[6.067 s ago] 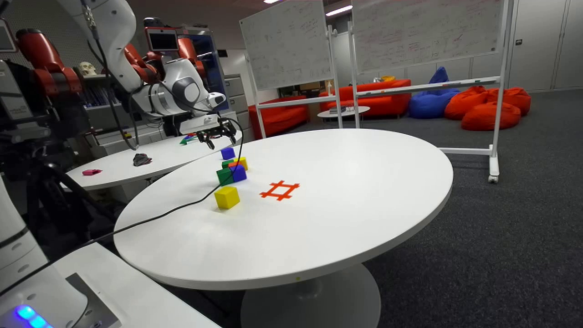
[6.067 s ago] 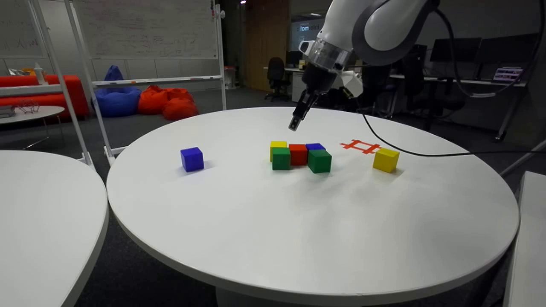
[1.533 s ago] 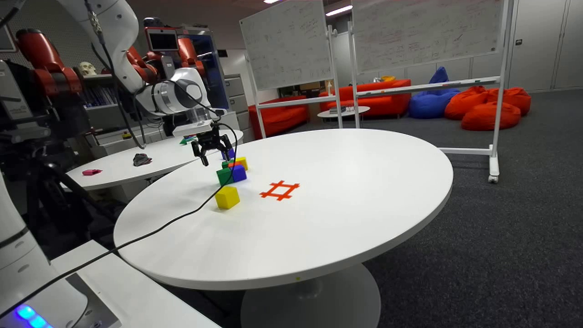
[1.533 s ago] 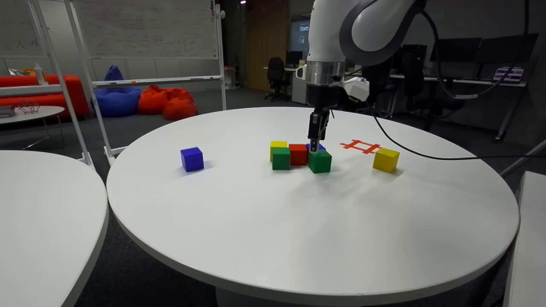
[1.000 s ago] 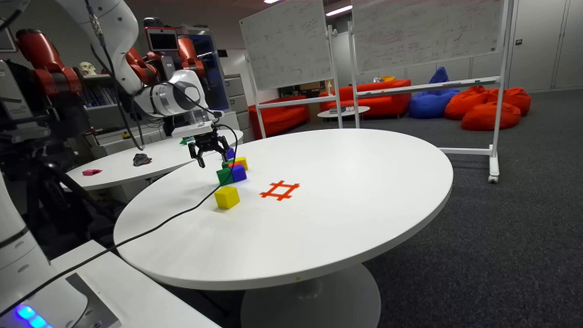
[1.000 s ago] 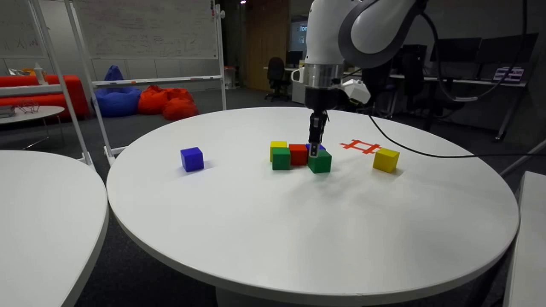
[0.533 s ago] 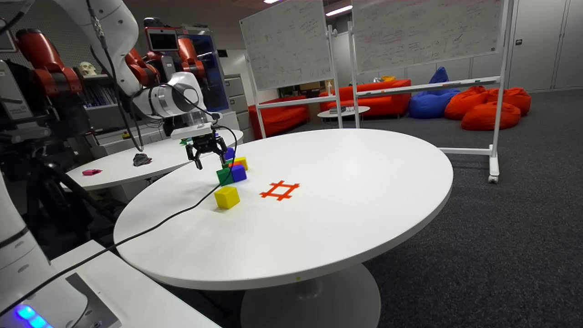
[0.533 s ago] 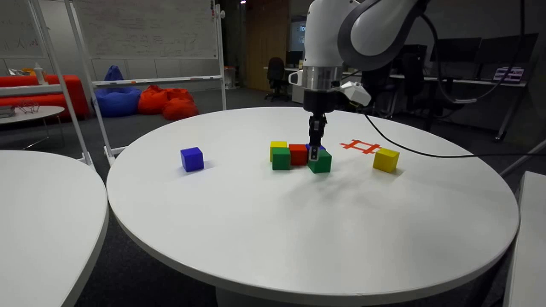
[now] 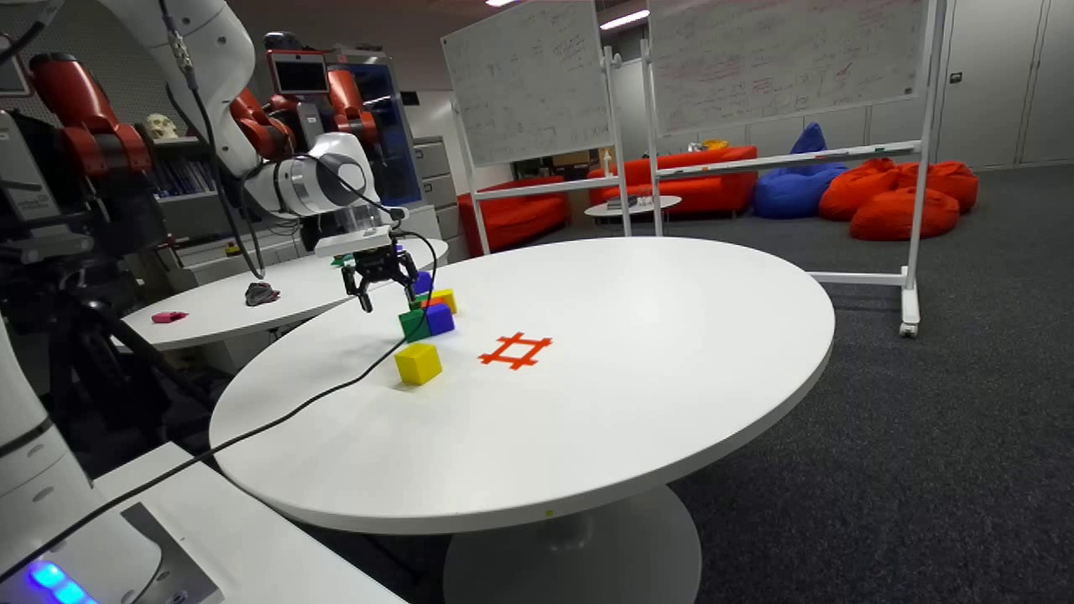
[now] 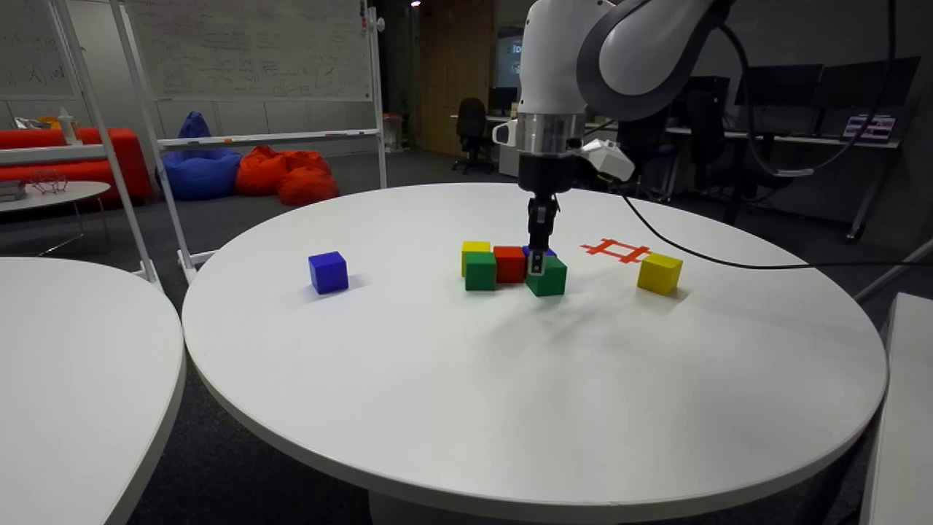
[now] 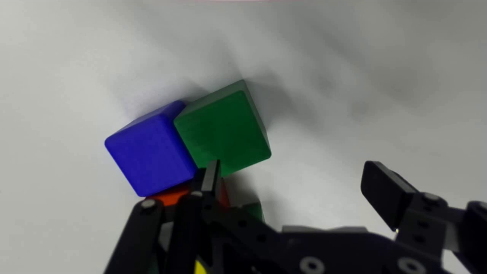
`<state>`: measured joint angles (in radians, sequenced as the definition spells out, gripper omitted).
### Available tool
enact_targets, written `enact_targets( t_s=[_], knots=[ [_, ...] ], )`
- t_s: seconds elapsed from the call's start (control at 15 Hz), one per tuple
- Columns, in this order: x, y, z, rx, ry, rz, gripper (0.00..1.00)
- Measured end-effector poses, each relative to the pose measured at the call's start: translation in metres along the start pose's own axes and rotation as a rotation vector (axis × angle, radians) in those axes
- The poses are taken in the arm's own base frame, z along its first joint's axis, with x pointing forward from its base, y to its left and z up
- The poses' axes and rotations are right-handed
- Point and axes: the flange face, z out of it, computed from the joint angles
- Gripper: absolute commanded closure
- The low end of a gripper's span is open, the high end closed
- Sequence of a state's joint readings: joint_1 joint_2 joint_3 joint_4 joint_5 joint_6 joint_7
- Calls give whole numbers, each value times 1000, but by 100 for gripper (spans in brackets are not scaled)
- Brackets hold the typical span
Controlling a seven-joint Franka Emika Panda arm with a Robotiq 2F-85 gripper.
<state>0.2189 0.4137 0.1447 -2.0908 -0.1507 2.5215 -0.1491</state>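
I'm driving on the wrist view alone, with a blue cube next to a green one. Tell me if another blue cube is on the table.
Observer: Yes, in an exterior view a lone blue cube stands well away from the green cube near the centre of your view.
Operator: Now report anything marked out nearby.
Observer: A red hash-shaped marking lies on the round white table, seen in both exterior views.
Operator: Check whether anything stands beside that marking.
Observer: A lone yellow cube does, outside its lines.
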Motion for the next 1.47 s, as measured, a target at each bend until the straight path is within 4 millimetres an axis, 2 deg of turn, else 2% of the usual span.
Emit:
enact_targets(
  t_s=[0.27, 0.8, 1.2, 1.47],
  knots=[
    [0, -8, 3, -14, -16, -42, 0],
    [8, -45, 19, -60, -92, -222, 0],
    [6, -56, 22, -113, -159, -395, 0],
    [6, -57, 22, -113, -161, -396, 0]
  ],
)
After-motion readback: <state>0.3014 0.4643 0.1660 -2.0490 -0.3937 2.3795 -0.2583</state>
